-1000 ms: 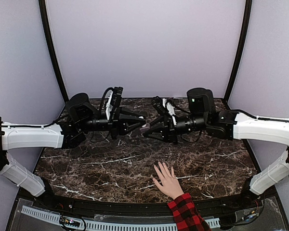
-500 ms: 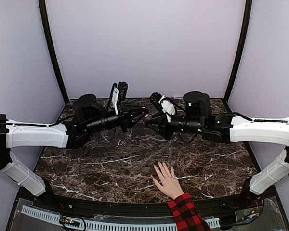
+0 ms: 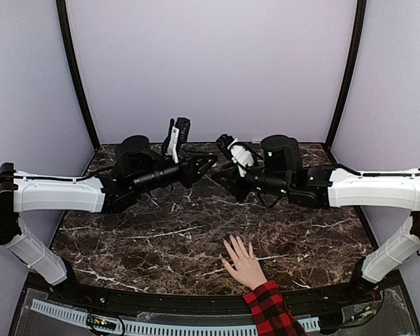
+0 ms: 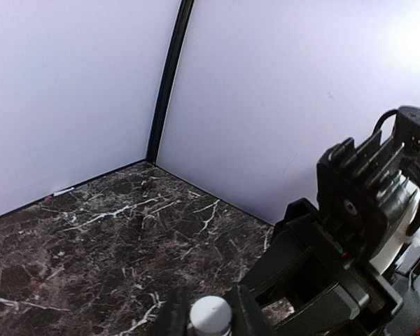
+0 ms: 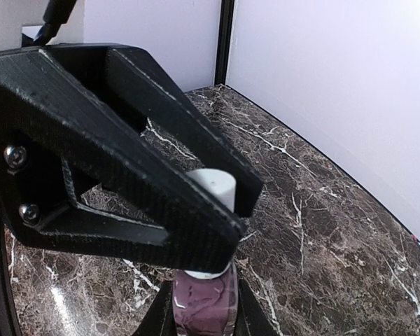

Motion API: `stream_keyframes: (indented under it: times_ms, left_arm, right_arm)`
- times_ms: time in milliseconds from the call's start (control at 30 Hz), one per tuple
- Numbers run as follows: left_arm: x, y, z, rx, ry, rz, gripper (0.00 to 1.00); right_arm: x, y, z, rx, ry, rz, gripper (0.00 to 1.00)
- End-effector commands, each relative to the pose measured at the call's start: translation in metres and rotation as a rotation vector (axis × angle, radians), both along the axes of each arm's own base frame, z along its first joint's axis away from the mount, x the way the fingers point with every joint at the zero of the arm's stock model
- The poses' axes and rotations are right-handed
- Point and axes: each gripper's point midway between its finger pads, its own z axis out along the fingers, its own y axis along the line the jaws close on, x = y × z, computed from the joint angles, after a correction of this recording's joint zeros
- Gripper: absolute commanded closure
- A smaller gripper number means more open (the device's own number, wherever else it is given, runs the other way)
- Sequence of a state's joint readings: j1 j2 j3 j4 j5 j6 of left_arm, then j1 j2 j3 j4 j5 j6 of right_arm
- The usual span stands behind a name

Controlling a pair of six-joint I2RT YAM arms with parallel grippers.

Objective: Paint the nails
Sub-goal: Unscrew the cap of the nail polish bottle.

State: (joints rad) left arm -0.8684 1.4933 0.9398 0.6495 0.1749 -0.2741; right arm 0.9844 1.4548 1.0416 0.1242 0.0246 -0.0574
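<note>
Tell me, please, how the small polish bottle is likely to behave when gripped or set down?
The polish bottle looks like smooth clear glass: probably rigid, slippery, breakable if dropped. It is small, so likely light. Narrow under its tall white cap, it may tip easily when stood upright.

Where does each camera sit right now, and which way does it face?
Top: above and behind the bases, looking down on the table; both arms show, left gripper meeting right gripper at the back, hand near.
Left wrist: faces a back corner; own fingers at the bottom edge are around the cap, right gripper's body at right.
Right wrist: faces a back corner; own fingers hold the bottle, left gripper fills the frame.
Shared: both wrist views show the cap.
</note>
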Motion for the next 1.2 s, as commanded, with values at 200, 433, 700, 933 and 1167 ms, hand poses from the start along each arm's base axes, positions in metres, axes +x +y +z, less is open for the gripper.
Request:
stream_keyframes:
  times_ms: [200,433,700,933,1167]
  left_arm:
    - [-0.011,0.041,0.038,0.048,-0.061,-0.032,0.48]
    - [-0.066,0.039,0.046,0.078,-0.213,-0.316,0.42]
    - [-0.113,0.036,0.051,0.044,-0.297,-0.578,0.42]
    - [-0.131,0.035,0.050,0.000,-0.336,-0.706,0.50]
    - [-0.139,0.027,0.046,-0.017,-0.360,-0.756,0.60]
  right_arm:
    - [-0.003,-0.003,0.041,0.117,-0.028,0.037,0.98]
    - [-0.044,0.006,0.041,0.125,0.014,0.295,0.98]
    - [-0.101,0.011,0.050,0.146,0.058,0.623,0.99]
    - [-0.121,0.014,0.049,0.140,0.102,0.766,0.99]
    - [-0.127,0.016,0.050,0.145,0.133,0.811,0.99]
